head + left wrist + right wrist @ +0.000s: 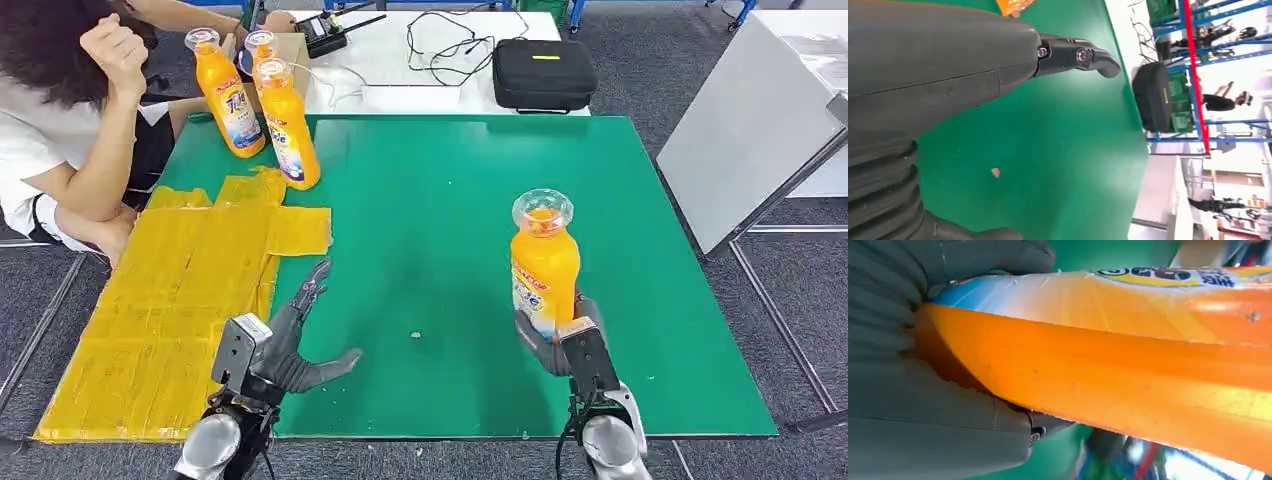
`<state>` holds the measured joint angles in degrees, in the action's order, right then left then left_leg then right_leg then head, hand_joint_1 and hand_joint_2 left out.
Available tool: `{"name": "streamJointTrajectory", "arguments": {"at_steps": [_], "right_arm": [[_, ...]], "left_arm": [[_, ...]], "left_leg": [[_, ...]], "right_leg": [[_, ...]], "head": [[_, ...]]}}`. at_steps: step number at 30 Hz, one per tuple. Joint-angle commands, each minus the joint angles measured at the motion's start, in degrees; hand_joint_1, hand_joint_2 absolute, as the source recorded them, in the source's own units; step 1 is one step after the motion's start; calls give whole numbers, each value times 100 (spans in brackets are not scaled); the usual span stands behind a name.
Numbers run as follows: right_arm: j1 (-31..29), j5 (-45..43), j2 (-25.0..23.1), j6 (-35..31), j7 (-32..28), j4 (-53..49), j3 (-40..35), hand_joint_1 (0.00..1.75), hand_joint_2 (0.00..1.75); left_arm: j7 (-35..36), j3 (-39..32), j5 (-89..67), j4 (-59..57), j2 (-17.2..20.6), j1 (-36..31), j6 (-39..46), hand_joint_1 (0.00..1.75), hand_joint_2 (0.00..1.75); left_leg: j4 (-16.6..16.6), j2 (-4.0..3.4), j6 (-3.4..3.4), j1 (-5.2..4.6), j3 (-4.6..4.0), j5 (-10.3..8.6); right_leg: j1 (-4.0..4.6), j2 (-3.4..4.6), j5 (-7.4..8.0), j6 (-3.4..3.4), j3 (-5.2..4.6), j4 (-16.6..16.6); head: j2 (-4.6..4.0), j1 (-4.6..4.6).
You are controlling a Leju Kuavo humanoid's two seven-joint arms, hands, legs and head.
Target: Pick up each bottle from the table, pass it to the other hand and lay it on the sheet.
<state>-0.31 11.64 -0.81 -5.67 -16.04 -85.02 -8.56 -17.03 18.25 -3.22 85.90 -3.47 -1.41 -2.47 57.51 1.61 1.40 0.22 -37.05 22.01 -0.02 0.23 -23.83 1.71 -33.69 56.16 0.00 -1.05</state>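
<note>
right hand is wrapped round the bottle at centre right, upright; left hand is spread, empty, lower left. Handover's next, I reckon

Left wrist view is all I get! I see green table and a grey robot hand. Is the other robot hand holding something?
Observer: Yes, the right robot hand grips an orange bottle, upright above the green table.
Operator: Is my left one holding anything?
Observer: No, the left robot hand is open, fingers spread, beside the yellow sheet.
Operator: Are there more bottles?
Observer: Three more orange bottles stand at the table's far left corner, next to a seated person.
</note>
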Motion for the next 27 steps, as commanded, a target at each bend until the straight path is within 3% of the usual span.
{"name": "streamJointTrajectory", "arguments": {"at_steps": [1,6,17,22,27], "right_arm": [[-359,-337,-598,392,-226,891,-1201,175,175],[-492,-180,-596,229,-300,1017,-1692,175,175],[-517,-170,-563,208,-306,1003,-1721,175,175],[-731,355,-595,-192,-471,1118,-2136,175,175],[-843,262,-601,-373,-464,1297,-2240,175,175]], "left_arm": [[35,459,305,-258,205,-538,-29,0,175],[63,531,519,-172,276,-649,-87,0,175],[62,560,528,-182,287,-657,-94,0,175],[-3,714,758,-144,305,-799,-292,0,175],[-47,889,964,20,384,-822,-517,0,175]], "left_leg": [[-3,-31,-9,3,20,8],[-3,-18,-7,3,9,4],[0,-16,-10,-1,7,7],[4,-20,-11,0,5,8],[0,-14,-7,1,-3,2]], "right_leg": [[5,18,-2,-4,15,-5],[2,7,-3,-2,5,-1],[0,4,-9,-3,8,-1],[1,5,-9,-4,4,2],[0,3,-4,-3,-5,0]], "head": [[0,-2],[0,0],[0,0],[0,0],[0,0]]}}
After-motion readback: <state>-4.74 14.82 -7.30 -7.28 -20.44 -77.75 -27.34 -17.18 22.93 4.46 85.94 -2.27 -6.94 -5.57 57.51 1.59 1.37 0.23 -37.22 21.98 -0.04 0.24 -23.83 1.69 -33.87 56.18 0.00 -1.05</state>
